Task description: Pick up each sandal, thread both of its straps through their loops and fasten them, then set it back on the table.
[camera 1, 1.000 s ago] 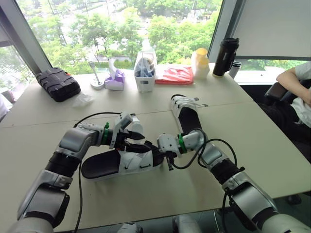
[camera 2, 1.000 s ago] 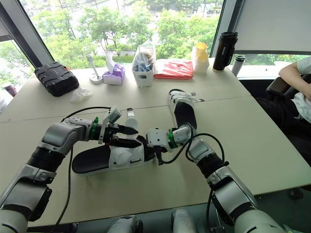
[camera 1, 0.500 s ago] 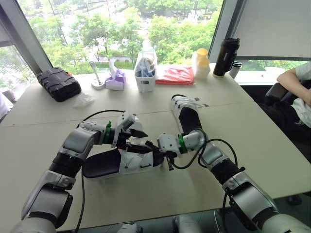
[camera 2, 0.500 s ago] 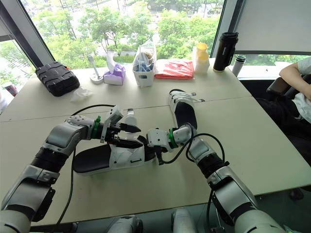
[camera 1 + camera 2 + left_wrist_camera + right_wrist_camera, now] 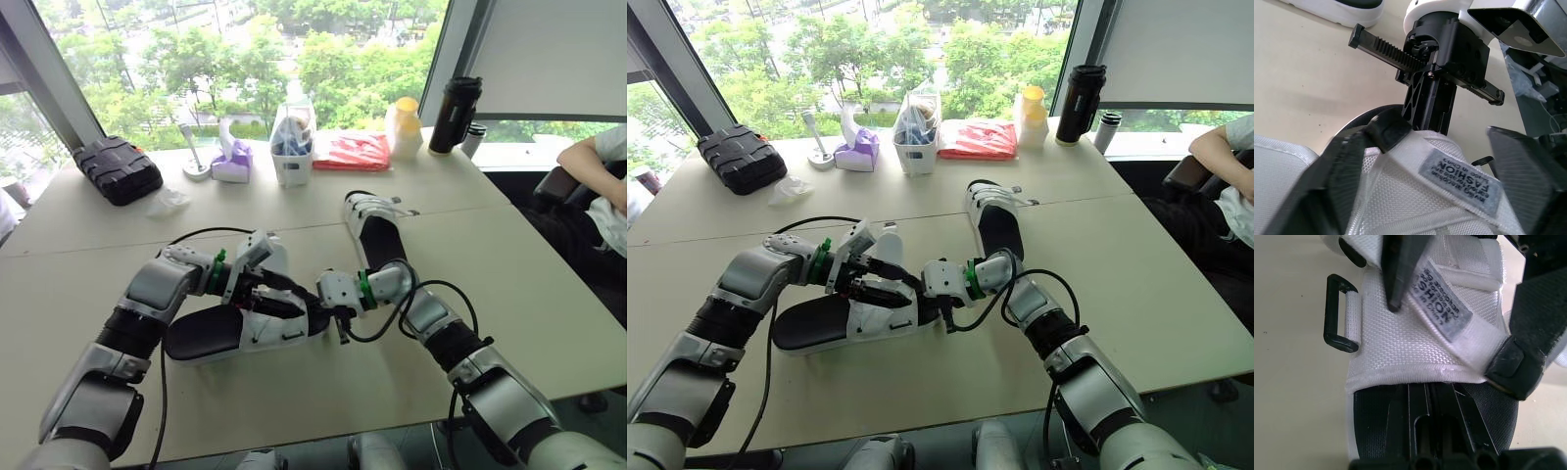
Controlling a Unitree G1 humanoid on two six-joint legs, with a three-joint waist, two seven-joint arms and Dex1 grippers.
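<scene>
Fingers [image 5: 1322,191] of the left claw [image 5: 282,294] are standing wide apart, gripping nothing, astride the labelled strap [image 5: 1400,196] of the sandal [image 5: 206,338] on the tabletop [image 5: 294,392]; the right claw's [image 5: 338,313] hold I cannot tell. Pinching the strap tip [image 5: 1508,364] and aiming it at the loop [image 5: 1339,313] is looking wisest.

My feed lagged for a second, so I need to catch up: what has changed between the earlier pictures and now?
The left tool shifted slightly over the near sandal, at its white strap. It is open astride the strap and has not closed on it. The right tool stayed at that sandal's front end. The near sandal and the far sandal stayed where they were on the table.
</scene>
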